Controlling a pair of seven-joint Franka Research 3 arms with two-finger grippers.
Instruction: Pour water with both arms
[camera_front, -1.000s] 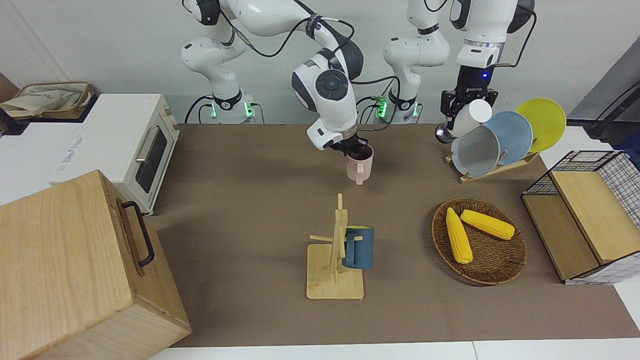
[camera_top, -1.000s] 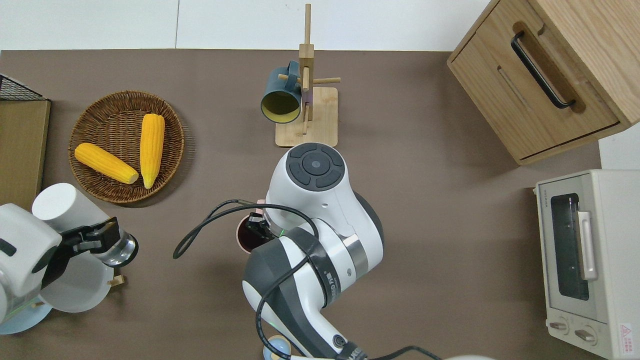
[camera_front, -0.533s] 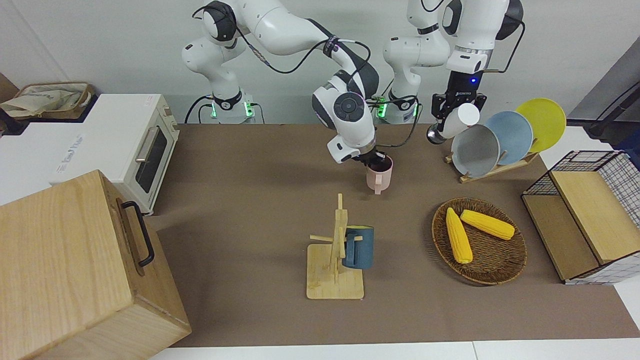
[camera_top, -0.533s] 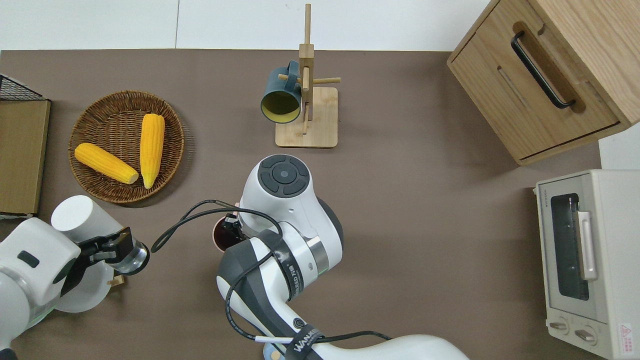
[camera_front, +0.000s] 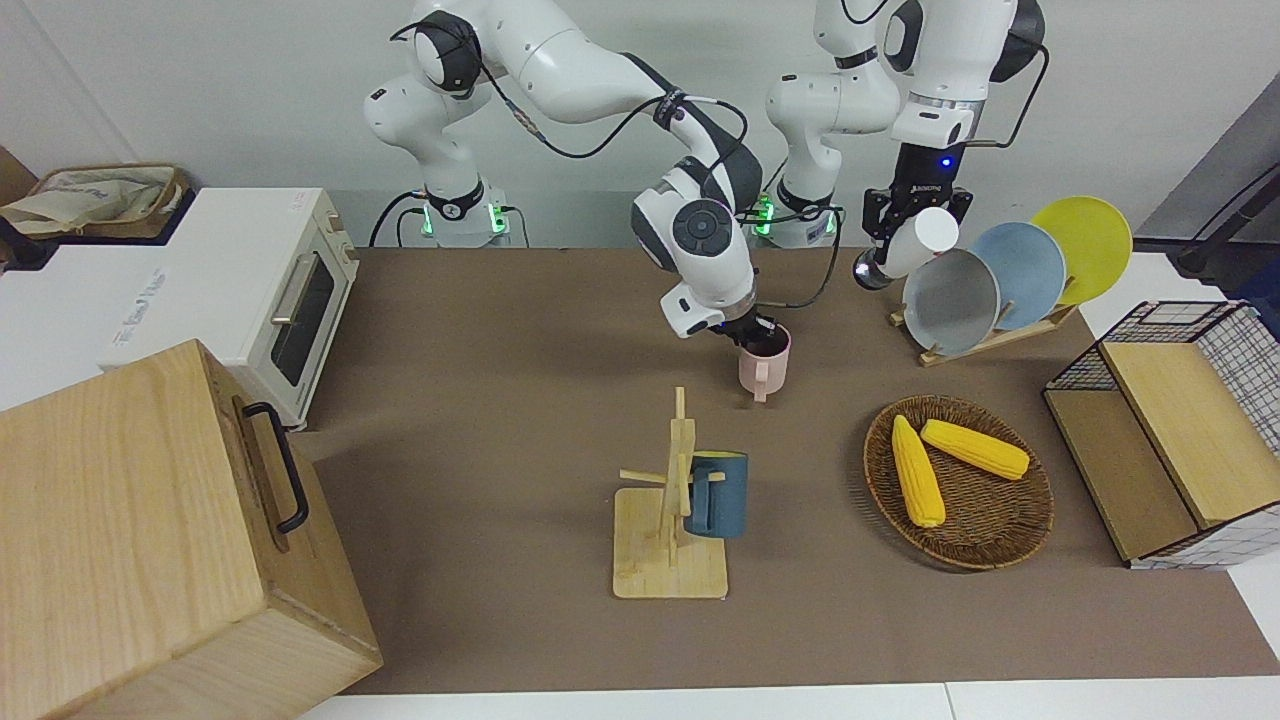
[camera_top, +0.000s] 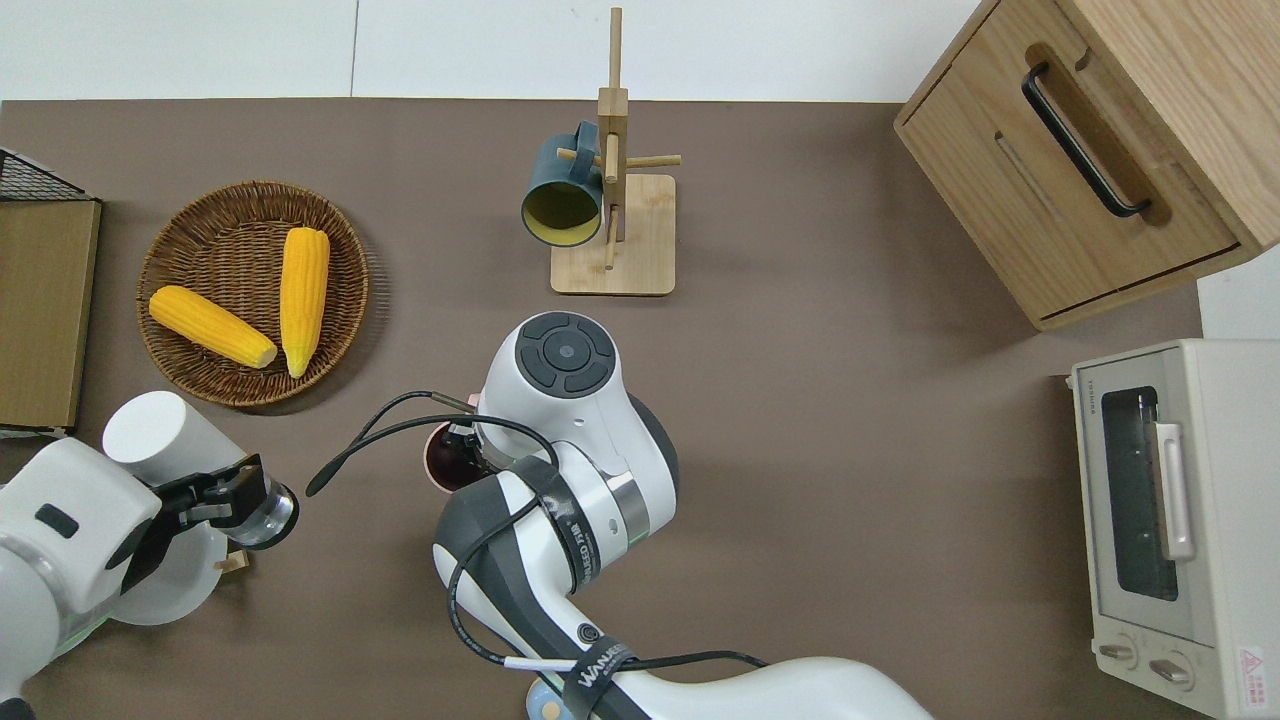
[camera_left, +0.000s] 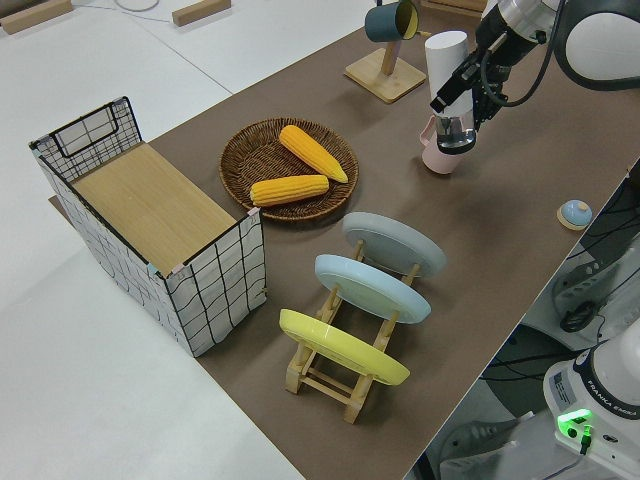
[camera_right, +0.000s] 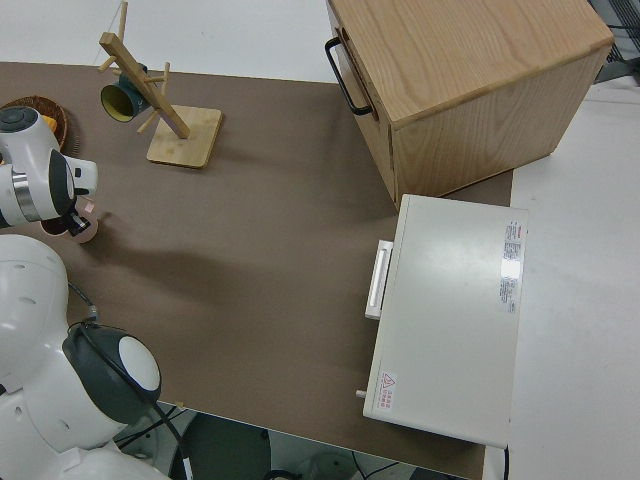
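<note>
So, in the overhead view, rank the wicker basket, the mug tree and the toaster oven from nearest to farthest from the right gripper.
From the right gripper:
1. Wicker basket, toward the left arm's end.
2. Mug tree, farther from the robots; close to the basket's distance.
3. Toaster oven, at the right arm's end.

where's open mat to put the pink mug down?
Widest bare mat: between the mug tree, the wooden cabinet and the toaster oven. A smaller patch lies between the tree and the corn basket. Crowded toward the left arm's end: basket, plate rack, wire crate. The right gripper holds the pink mug mid-table.
</note>
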